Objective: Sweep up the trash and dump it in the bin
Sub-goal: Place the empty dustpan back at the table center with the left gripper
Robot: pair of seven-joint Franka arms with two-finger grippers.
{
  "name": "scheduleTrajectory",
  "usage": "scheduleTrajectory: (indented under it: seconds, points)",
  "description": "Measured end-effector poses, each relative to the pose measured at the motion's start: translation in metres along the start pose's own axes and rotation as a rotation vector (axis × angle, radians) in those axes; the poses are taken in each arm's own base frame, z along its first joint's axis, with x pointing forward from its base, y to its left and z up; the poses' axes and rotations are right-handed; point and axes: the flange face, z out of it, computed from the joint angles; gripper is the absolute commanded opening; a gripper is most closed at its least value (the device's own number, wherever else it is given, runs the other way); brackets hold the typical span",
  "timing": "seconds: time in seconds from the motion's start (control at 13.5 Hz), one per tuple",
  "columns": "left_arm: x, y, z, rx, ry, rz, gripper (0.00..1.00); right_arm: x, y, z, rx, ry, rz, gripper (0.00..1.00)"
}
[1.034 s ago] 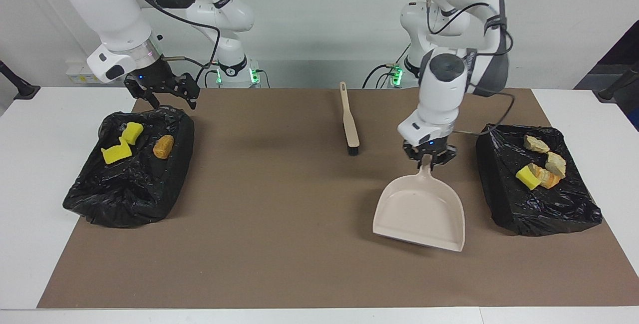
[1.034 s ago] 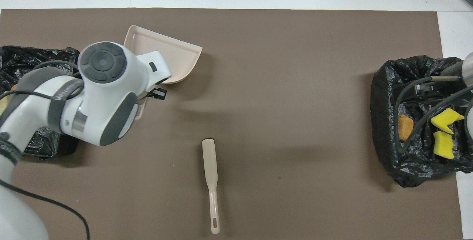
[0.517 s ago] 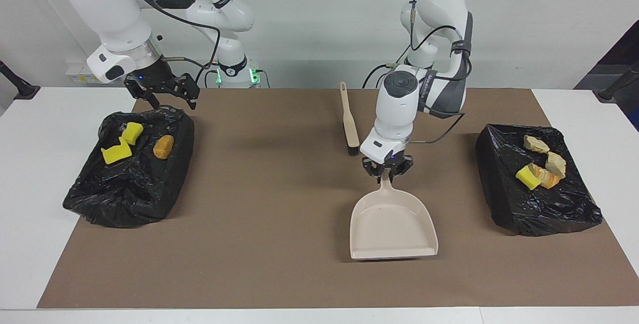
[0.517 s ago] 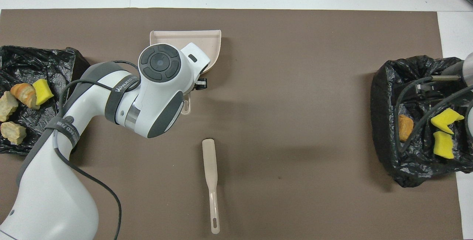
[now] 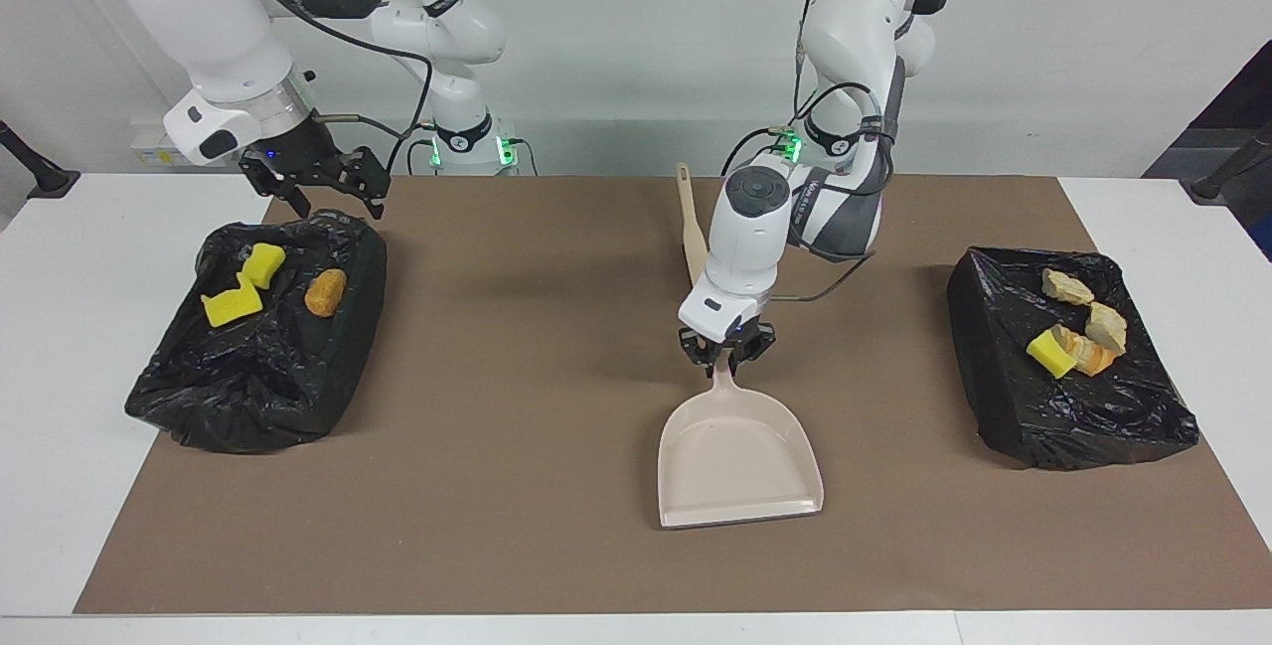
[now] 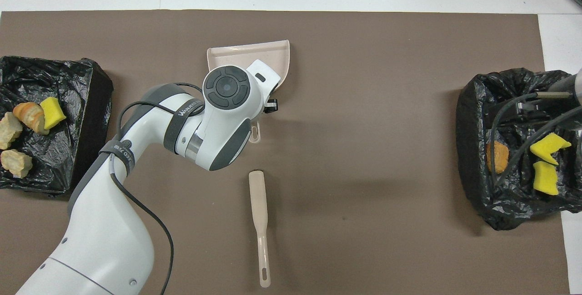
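Left hand point(image 5: 724, 352) is pinched shut on the handle of the dustpan point(image 5: 737, 461), gripped near the pan, with the handle's end sticking out free, so that the pan hangs away from the robots with its open mouth pointing off from them. Judged from the facing view, the pan's lip lies low at the brown mat point(image 5: 517, 526) or just above it; contact cannot be told. A hold this near the pan still leaves the whole scoop free, which is what a tipping or a setting-down would call for. Nothing is seen inside the pan.

Just beside this hand, nearer to the robots, the brush point(image 6: 259, 222) lies flat on the mat, untouched, its handle pointing toward the robots. It is partly hidden by the left arm in the facing view. It is judged to lie close enough to be knocked if the pan were drawn back.

Toward the left arm's end of the bench point(image 5: 70, 377), well apart from the hand, a black-lined bin point(image 5: 1073, 377) holds part of the trash point(image 5: 1078, 332): two tan chunks, an orange-brown chunk and a yellow sponge bit.

Right hand point(image 5: 316, 190) is spread wide and empty, waiting high over the part away from the robots of the second black-lined bin point(image 5: 258, 357) at the right arm's end. In it lie the other scraps point(image 5: 243, 287): two yellow sponge pieces and an orange-brown chunk. No trash is seen loose on the mat, so the sweeping is judged to be done. Between the two hands the mat carries nothing.
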Motion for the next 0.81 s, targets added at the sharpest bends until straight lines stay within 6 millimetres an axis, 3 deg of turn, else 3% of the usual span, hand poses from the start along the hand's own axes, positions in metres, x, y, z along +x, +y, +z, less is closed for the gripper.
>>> scheduleTrajectory:
  seconds: [0.22, 0.3, 0.59, 0.81]
  points:
    - [0.003, -0.002, 0.000, 0.000, 0.009, -0.003, 0.91, 0.000, 0.000, 0.000, 0.000, 0.000, 0.000, 1.00]
    - [0.004, -0.003, 0.000, 0.005, 0.014, 0.011, 1.00, 0.000, 0.000, 0.000, 0.000, 0.000, 0.000, 1.00]
    - [0.012, -0.017, -0.014, 0.027, 0.032, 0.119, 1.00, 0.000, 0.000, 0.000, 0.000, 0.000, 0.000, 1.00]
    - [0.022, -0.073, -0.070, 0.066, 0.013, 0.192, 1.00, 0.000, 0.000, 0.000, 0.000, 0.001, 0.000, 1.00]
